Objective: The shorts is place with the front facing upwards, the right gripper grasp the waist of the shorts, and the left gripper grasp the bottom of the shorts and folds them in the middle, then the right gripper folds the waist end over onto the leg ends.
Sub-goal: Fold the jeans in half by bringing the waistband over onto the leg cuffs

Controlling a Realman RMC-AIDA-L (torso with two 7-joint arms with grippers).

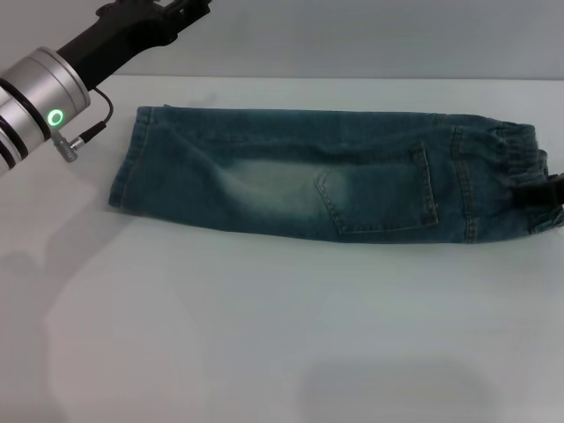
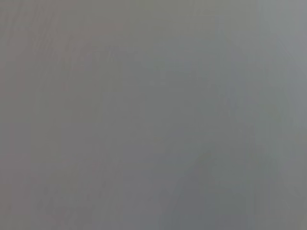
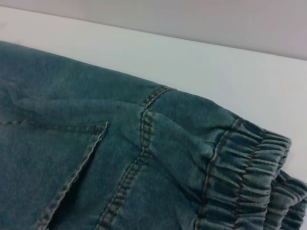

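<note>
Denim shorts (image 1: 326, 181) lengthwise, waist rightward

Your left wrist camera shows only a plain grey surface (image 2: 153, 115) filling the whole view; it has no edges, objects or markings; a slightly darker, soft patch sits toward one corner of that surface; you cannot tell what it is.

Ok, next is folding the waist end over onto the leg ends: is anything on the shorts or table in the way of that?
Nothing visible. The shorts lie folded lengthwise on the table, with bare denim from the waist to the leg ends. The left gripper is raised beyond the leg ends; the right gripper is at the waist.
</note>
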